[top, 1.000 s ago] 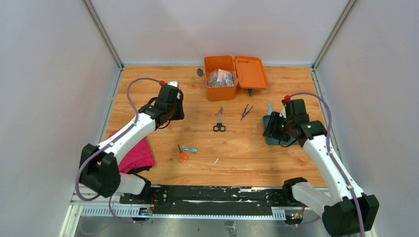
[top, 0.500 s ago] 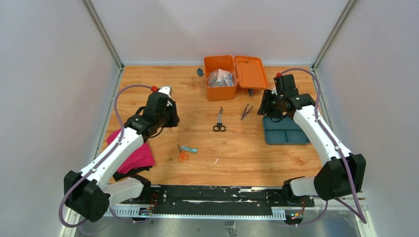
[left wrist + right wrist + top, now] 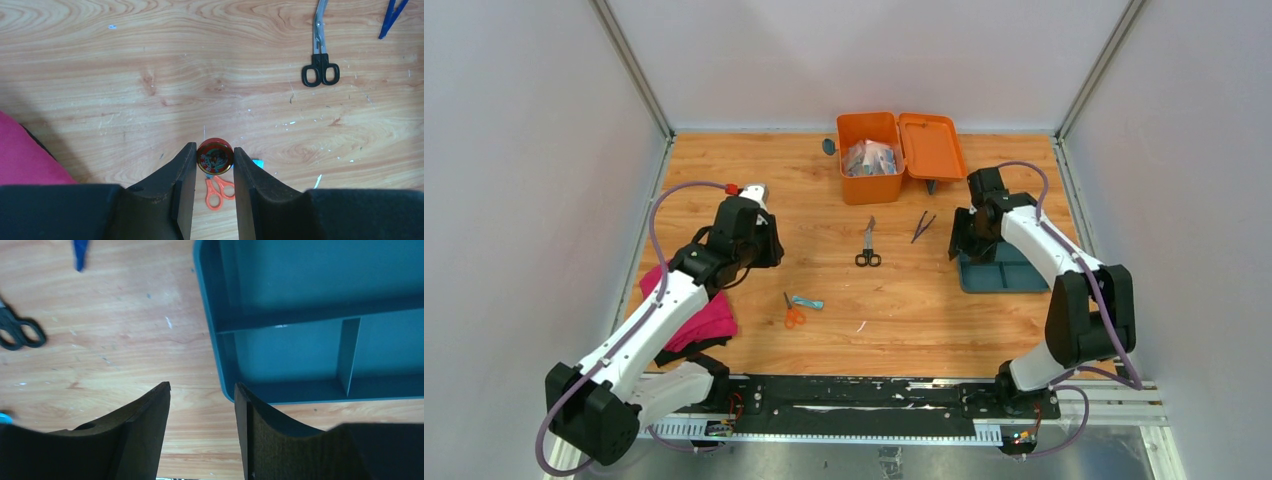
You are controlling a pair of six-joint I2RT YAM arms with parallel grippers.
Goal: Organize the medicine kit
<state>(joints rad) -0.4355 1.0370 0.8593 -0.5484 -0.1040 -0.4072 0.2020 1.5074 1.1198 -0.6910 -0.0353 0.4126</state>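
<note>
The medicine kit (image 3: 870, 172) is an orange box at the back centre, its lid (image 3: 932, 146) lying open to the right and packets inside. My left gripper (image 3: 762, 248) hovers over the left part of the table and is shut on a small round red tin (image 3: 215, 157), which shows between its fingertips in the left wrist view. My right gripper (image 3: 960, 246) is open and empty, low at the left edge of the teal divided tray (image 3: 1016, 274). In the right wrist view the gripper (image 3: 202, 387) straddles the tray's corner (image 3: 227, 390).
Black scissors (image 3: 868, 250) and blue tweezers (image 3: 922, 226) lie in front of the kit. Orange scissors (image 3: 793, 314) and a small teal item (image 3: 808, 302) lie nearer the front. A pink cloth (image 3: 702, 316) lies at the left edge under my left arm.
My right arm swung from over the tray's left part toward the back, then came forward and down at the tray's left edge. My left gripper drew back slightly left and nearer with the tin.
</note>
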